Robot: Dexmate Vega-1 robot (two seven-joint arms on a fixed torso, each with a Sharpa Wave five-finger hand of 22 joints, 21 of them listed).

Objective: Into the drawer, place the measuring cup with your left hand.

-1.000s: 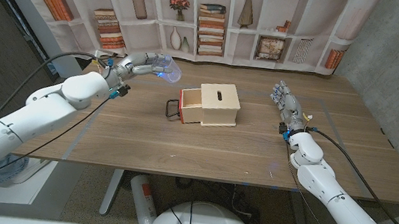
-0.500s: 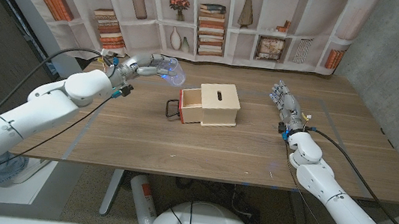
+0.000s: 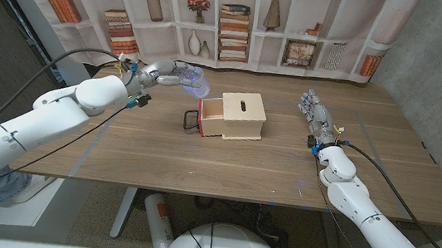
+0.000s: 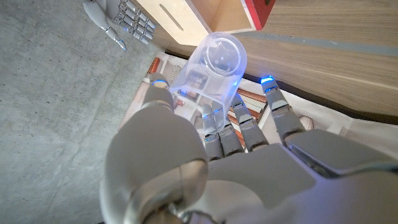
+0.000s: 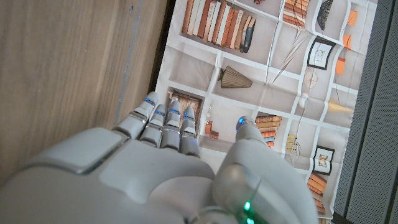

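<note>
Head view, what changed: the left hand point(image 3: 163, 71) has carried the clear, round plastic measuring cup point(image 3: 193, 79) a bit closer to the small wooden box with a pulled-out drawer point(image 3: 213, 115) than it was a second ago. That looks like the trip to the drawer is partly done; the cup is up in the air, near the box's far-left corner, not yet over the opening.

Head view, right hand: the right hand point(image 3: 314, 111) waits by the far right of the brown wooden bench point(image 3: 134, 152), fingers straight and close together, holding nothing, same as before.

Head view, shapes: the box is pale, smooth wood with a slot on top. The drawer has a red edge and a dark loop handle point(image 3: 192, 121).

Left wrist view: the left hand point(image 4: 205, 140) pinches the see-through cup point(image 4: 217, 68) between thumb and fingers. The cup is shiny and you can see right through it.

Right wrist view: the right hand point(image 5: 168, 149) is smooth grey-white plastic with little blue lights on the fingertips point(image 5: 163, 118).
</note>
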